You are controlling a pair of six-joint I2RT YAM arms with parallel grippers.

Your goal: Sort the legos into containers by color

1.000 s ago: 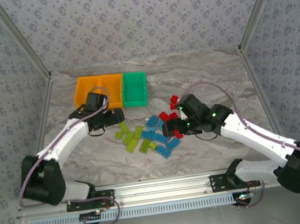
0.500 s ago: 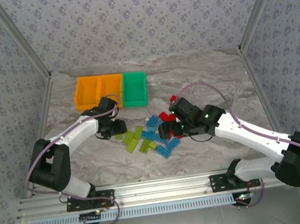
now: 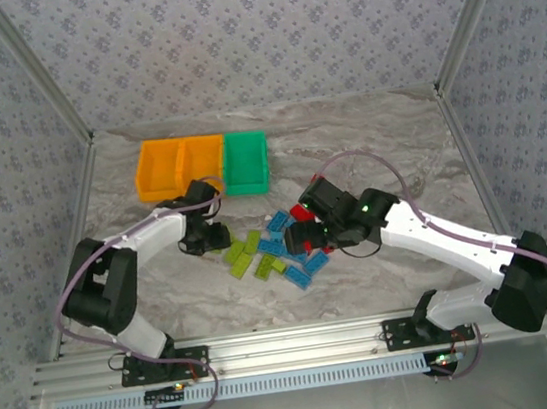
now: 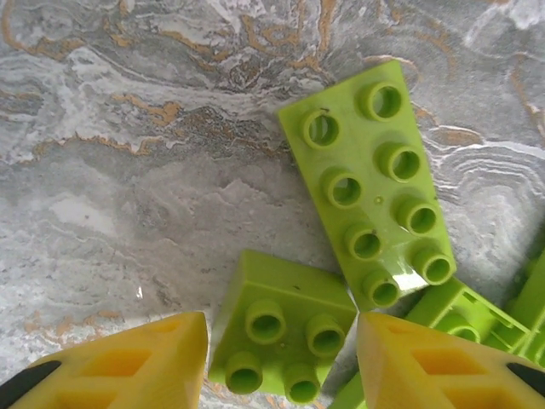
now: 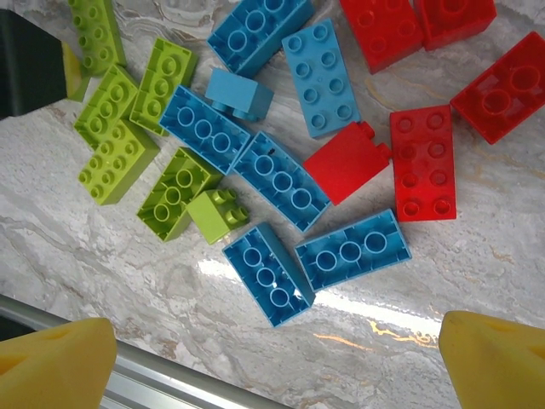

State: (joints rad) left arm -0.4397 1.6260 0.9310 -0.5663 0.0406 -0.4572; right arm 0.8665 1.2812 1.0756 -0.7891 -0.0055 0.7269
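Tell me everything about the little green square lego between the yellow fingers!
The little square lego is lime green, shiny plastic, with four round hollow studs on top. It lies flat, studs up, on the grey marbled table, between the left gripper's two yellow fingers, which stand open either side. One corner meets a longer eight-stud green lego. Whether the fingers touch it is hard to tell.

Mixed legos (image 3: 272,251) lie on the table (image 3: 386,139) before three joined containers (image 3: 183,162).
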